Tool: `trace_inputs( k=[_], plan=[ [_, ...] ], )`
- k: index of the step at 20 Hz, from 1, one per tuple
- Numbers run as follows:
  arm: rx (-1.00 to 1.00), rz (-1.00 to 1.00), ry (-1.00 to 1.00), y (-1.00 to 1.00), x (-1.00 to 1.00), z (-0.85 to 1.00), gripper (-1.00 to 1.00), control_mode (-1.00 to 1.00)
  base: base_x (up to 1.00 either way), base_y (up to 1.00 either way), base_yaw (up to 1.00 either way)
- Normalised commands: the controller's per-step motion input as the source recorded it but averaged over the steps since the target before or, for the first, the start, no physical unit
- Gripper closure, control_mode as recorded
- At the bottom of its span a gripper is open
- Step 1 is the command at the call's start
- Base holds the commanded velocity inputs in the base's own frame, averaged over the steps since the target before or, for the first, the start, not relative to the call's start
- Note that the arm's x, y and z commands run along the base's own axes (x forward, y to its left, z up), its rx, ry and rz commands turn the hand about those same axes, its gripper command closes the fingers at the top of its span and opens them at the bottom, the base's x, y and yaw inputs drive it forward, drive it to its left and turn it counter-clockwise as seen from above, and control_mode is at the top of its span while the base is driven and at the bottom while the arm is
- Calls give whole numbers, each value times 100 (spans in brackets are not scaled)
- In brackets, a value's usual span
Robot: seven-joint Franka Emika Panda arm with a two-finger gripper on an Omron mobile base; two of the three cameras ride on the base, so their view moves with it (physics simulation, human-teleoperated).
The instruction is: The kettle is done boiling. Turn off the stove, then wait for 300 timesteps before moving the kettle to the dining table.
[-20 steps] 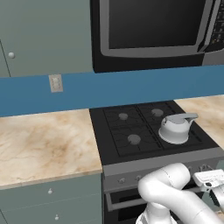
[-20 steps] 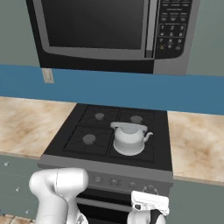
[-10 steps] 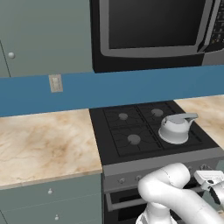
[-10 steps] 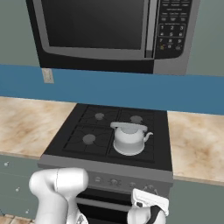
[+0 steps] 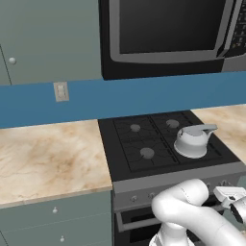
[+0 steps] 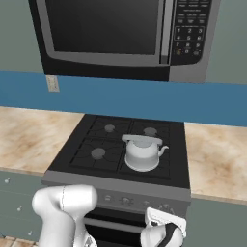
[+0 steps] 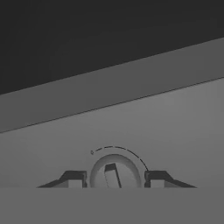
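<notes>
The silver-grey kettle (image 5: 192,141) (image 6: 141,153) stands upright on the front right burner of the black stove (image 5: 139,144) (image 6: 96,140). My gripper (image 7: 114,178) is low at the stove's grey front panel (image 6: 120,198), below and in front of the kettle. In the hand view its two dark fingertips (image 7: 74,178) flank a round stove knob (image 7: 114,168) and stand just clear of its sides. The knob's pointer bar stands nearly upright under a dotted arc. That knob shows just above the white hand (image 6: 165,221) (image 5: 230,197) in both base views. The dining table is out of view.
A black microwave (image 5: 168,33) (image 6: 111,34) hangs over the stove. Beige marble counters (image 5: 48,158) (image 6: 217,159) lie on both sides, with grey-green drawers (image 5: 55,216) below. The blue backsplash carries a wall outlet (image 5: 61,91).
The hand stays at the front panel, its wrist looking slightly rolled compared with a second ago. The kettle has not moved.
</notes>
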Motion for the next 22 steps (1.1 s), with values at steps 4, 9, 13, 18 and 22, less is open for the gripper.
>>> trace_inputs(
  k=[4, 9, 13, 18, 22],
  plan=[
    [-1, 0, -4, 0, -20, 0, -100, -100, 0, 0, 0],
    [0, 0, -5, 0, -29, 0, -100, -100, 0, 0, 0],
    [0, 0, -9, 0, -29, 7, -100, -100, 0, 0, 0],
    [-3, 0, -17, 0, -50, 22, -100, -100, 0, 0, 0],
    [-7, 0, -16, 0, -45, 38, -100, -100, 0, 0, 0]
  ],
)
